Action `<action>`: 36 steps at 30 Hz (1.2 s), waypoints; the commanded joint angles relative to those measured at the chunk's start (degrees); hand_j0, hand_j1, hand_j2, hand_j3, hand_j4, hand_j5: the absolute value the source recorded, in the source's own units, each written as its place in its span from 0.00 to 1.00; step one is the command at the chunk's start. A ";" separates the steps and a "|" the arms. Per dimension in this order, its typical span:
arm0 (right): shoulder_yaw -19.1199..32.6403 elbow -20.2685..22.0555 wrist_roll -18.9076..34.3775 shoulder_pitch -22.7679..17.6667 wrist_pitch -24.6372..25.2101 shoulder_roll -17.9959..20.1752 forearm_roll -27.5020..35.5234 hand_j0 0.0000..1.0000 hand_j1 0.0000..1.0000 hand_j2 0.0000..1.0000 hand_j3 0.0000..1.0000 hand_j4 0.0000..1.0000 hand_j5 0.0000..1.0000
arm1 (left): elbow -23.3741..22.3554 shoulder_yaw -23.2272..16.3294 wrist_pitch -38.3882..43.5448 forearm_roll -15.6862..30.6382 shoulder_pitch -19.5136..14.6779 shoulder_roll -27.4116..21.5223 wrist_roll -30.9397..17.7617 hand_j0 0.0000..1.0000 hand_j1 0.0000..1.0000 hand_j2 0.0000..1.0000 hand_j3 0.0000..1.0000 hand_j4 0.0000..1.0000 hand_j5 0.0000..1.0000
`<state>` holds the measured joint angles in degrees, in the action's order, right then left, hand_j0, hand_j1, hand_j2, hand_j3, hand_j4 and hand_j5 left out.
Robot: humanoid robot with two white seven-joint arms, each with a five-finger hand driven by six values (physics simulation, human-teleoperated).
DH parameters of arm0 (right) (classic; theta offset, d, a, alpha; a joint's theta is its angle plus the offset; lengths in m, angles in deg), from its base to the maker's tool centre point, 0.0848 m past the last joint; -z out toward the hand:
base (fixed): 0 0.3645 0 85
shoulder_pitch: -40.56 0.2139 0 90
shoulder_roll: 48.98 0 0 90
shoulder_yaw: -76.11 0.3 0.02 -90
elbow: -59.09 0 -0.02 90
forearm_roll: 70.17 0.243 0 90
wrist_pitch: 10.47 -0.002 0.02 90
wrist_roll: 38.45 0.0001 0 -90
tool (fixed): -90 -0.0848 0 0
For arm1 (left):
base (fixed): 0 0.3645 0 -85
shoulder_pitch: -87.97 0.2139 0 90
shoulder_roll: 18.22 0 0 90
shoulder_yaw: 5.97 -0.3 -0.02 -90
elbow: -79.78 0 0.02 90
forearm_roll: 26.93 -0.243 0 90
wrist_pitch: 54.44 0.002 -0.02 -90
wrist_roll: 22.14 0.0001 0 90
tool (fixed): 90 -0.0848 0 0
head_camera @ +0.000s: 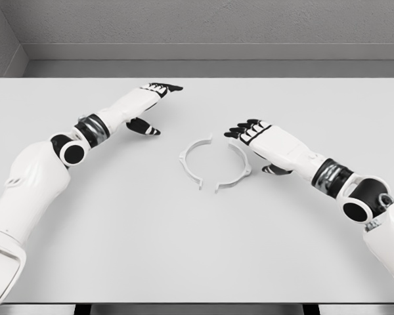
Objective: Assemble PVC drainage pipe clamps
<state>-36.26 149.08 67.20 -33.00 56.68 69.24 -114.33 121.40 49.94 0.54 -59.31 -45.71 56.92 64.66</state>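
So the left arm (46, 170) is coming in from around 8 o'clock and reaching up across the white table (118, 249) toward 11; the left hand (148, 105) is sitting above and to the left of the middle, well apart from the clamp pieces; its fingers (164, 87) are stretching out flat and pointing to 2 o'clock, the thumb (144, 128) is sticking down on its own, and it's holding nothing, so basically a relaxed, spread hand; moving right, the two halves of the pipe clamp are lying flat on the table just about dead center; the left clamp half (192, 161) is a thin white arc bulging toward 9 o'clock, with little tabs at its ends, and the right clamp half (240, 169) is bulging toward 3 o'clock; together they're making a rough ring but they're not closing up, since there's a gap showing at 12 and another at 6; further right, the right hand (262, 141) is hovering at about 2 o'clock from the ring, right over the top end of the right clamp half; its dark fingertips (240, 130) are pointing toward 9 and looking loosely extended; I can't tell if they're actually touching the plastic, but they aren't wrapping around anything; the right arm (354, 197) is trailing off toward 4 o'clock and out of the picture.
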 commanded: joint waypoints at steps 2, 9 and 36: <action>-0.31 -0.16 -0.01 0.00 0.17 -0.54 0.22 1.00 1.00 1.00 1.00 1.00 1.00 | 0.22 -0.02 0.02 0.38 0.00 -0.16 0.03 1.00 1.00 1.00 1.00 1.00 1.00; -0.84 -0.51 0.08 0.18 0.61 -1.77 0.04 1.00 1.00 1.00 1.00 1.00 1.00 | 0.13 0.33 0.02 0.82 -0.35 -2.80 0.03 1.00 1.00 1.00 1.00 1.00 1.00; -2.60 -1.66 0.08 1.76 0.70 -3.35 -0.05 1.00 1.00 1.00 1.00 1.00 1.00 | 0.22 0.51 0.02 0.91 -0.44 -3.77 0.03 1.00 1.00 1.00 1.00 1.00 1.00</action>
<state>-38.82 147.24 67.32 -31.25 57.32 65.79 -114.64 121.57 50.35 0.54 -58.77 -46.15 53.16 64.66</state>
